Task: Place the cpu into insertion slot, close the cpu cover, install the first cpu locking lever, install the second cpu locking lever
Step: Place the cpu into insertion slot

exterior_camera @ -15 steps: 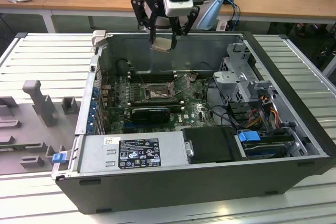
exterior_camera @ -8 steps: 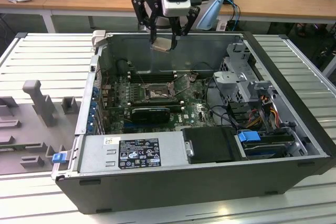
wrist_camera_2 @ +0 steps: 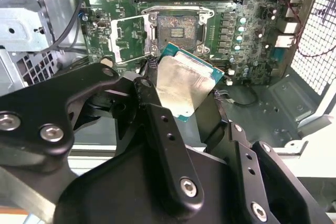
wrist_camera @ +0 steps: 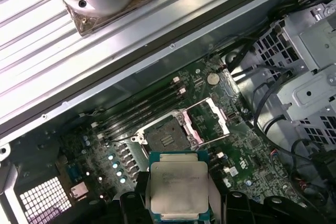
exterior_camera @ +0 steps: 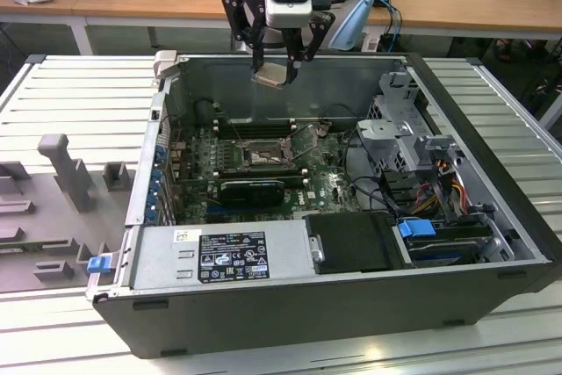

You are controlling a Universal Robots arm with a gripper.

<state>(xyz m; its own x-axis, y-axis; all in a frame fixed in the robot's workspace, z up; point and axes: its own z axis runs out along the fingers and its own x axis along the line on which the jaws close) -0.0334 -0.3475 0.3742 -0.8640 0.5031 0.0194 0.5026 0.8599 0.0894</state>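
Note:
My gripper [exterior_camera: 277,70] hangs above the far wall of the open computer case, shut on the cpu [exterior_camera: 270,75], a flat silvery-beige square that tilts a little between the fingers. Both wrist views show the cpu [wrist_camera_2: 184,85] [wrist_camera: 178,190] clamped by its edges, well above the board. The insertion slot [exterior_camera: 261,157] [wrist_camera_2: 177,29] [wrist_camera: 167,139] lies open on the green motherboard, its dark centre bare. The cpu cover [wrist_camera_2: 115,40] [wrist_camera: 221,115] is swung back beside the slot, a thin silver frame with a square cut-out.
A long black card with a white label [exterior_camera: 250,189] sits just in front of the slot, and memory sticks [exterior_camera: 255,126] lie behind it. A power supply [exterior_camera: 219,256] fills the near side, and a drive cage with cables [exterior_camera: 404,129] stands at the exterior view's right.

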